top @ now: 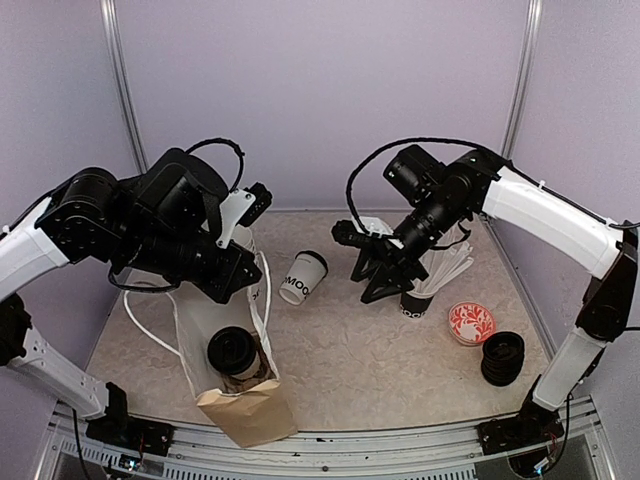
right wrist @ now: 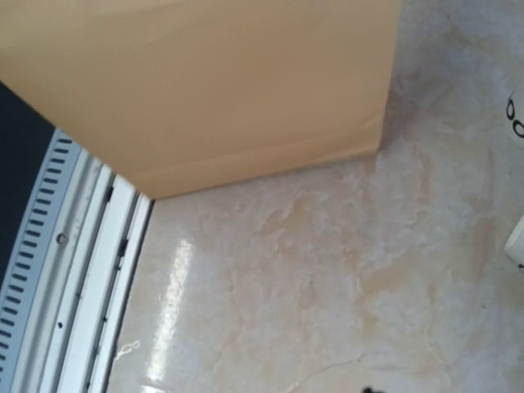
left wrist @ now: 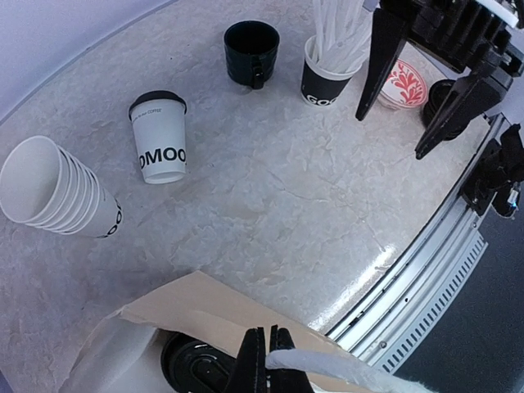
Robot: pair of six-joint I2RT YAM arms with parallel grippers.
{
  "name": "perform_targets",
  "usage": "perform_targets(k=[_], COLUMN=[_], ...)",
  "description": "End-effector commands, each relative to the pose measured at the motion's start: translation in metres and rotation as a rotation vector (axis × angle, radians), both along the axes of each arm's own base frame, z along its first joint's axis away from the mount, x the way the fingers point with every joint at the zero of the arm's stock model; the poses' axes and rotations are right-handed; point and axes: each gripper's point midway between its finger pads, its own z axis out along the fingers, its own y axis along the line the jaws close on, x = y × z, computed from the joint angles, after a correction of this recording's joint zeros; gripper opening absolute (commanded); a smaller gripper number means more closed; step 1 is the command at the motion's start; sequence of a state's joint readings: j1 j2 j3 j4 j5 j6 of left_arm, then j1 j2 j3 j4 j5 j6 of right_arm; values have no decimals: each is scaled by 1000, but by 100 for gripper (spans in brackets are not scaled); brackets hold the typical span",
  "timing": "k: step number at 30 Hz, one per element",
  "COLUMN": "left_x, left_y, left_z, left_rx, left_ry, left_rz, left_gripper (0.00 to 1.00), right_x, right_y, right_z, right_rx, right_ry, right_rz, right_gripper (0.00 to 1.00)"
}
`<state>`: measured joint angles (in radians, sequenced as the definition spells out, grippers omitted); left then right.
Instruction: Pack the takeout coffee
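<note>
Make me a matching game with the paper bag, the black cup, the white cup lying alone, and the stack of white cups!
Things:
1. paper bag
2. black cup
3. lone white cup
4. stack of white cups

States:
A. nested together, no lid
B. holds white sticks
C. has another lidded cup inside
D. lies on its side on the table with its black lid on

Pairs: 1-C, 2-B, 3-D, 4-A.
</note>
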<state>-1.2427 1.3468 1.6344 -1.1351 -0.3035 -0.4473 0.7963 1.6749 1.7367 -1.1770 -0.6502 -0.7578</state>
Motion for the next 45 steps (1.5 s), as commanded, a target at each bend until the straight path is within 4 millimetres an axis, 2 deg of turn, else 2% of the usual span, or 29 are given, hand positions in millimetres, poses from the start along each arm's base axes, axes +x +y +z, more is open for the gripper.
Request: perform_targets(k=[1,7,14,22,28,32,38,45], left_x=[26,55,56,69,75,78,80,75], left_y=[6,35,31,52,74,86,107,131], left_z=[9,6,10,2,-2,-6,2,13], left_rx=[17,55,-1,41,73,96,84,58], left_ry=[-58,-46,-39,-25,-39,-44,-56,-71], left_rz=[78,213,193,260,316,337,395,471], left_gripper=[0,0,0,0,8,8,7,9], right_x=[6,15,27,39,33,14,-9,-11], right_y=[4,13,27,32,52,75,110,137], right_z=[-2,-9,-14,-20,-23,-30,-34,-30], right_rx=[4,-10,-20,-39,-22,-29,-37,-16], right_ry=[-17,-15,-25,-46,-10,18,18,12], right_rz=[-34,-62,-87,-115,-82,-14,73,107], right_gripper=[51,51,51,52,52,50,49,48])
